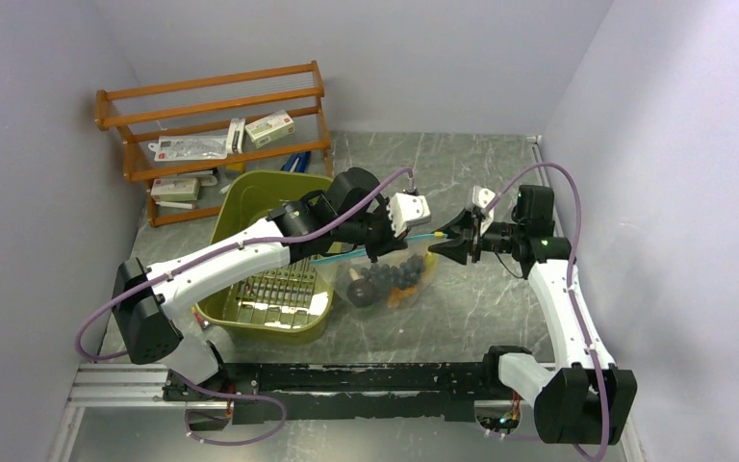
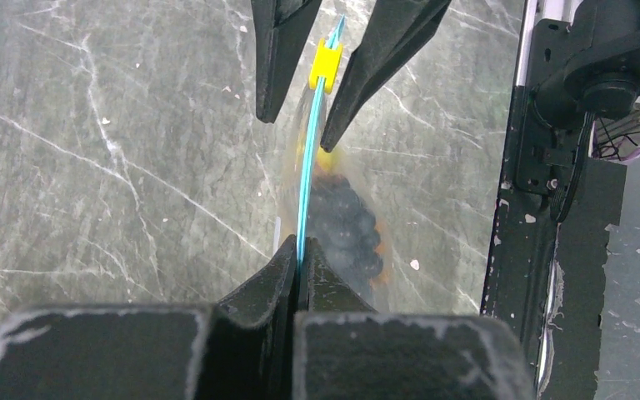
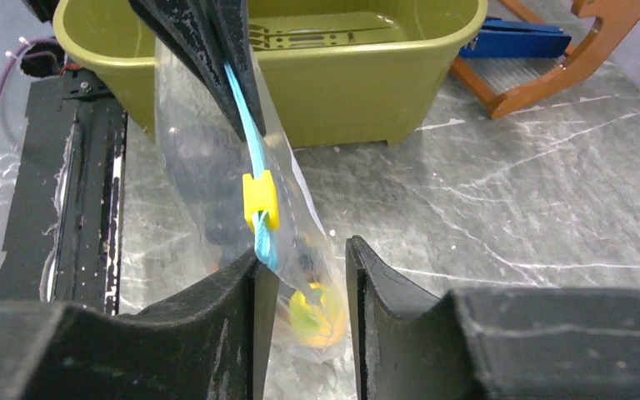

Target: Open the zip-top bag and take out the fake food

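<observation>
The zip-top bag hangs over the marble table, its blue zip strip stretched between both grippers. My left gripper is shut on the strip partway along it. My right gripper stands open around one end, just past the yellow slider. Its left finger touches the strip and its right finger is clear of the plastic. The fake food lies inside the bag: dark grapes, a yellow piece low in the corner and a brown round piece.
An olive-green bin holding a metal rack stands just left of the bag. A wooden rack with packets is at the back left, and a blue clip lies near its foot. A black rail runs along the near edge.
</observation>
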Robot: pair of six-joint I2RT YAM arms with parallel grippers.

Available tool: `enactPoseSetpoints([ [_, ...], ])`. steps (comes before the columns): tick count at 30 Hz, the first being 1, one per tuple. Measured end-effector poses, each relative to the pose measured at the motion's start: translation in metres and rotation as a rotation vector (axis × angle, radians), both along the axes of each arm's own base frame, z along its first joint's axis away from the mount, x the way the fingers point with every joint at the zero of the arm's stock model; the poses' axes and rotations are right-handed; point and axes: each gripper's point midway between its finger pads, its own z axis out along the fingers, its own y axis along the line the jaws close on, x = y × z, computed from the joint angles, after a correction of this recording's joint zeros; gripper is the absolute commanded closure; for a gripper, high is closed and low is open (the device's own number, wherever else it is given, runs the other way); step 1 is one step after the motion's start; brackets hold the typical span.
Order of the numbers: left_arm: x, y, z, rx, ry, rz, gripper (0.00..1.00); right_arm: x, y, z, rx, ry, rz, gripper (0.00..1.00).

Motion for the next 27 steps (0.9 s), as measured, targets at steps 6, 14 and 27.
enactPoseSetpoints([
  [6, 0.000, 0.000, -0.001, 0.002, 0.001, 0.000, 0.93, 0.002, 0.000, -0.002, 0.003, 0.012, -0.002, 0.86],
  [14, 0.006, -0.003, -0.007, 0.009, 0.019, 0.033, 0.47, 0.004, -0.001, -0.012, -0.010, 0.068, -0.011, 0.97],
  [27, 0.014, -0.056, 0.038, -0.167, 0.048, -0.030, 0.35, 0.000, -0.003, -0.006, -0.019, 0.045, -0.040, 1.00],
])
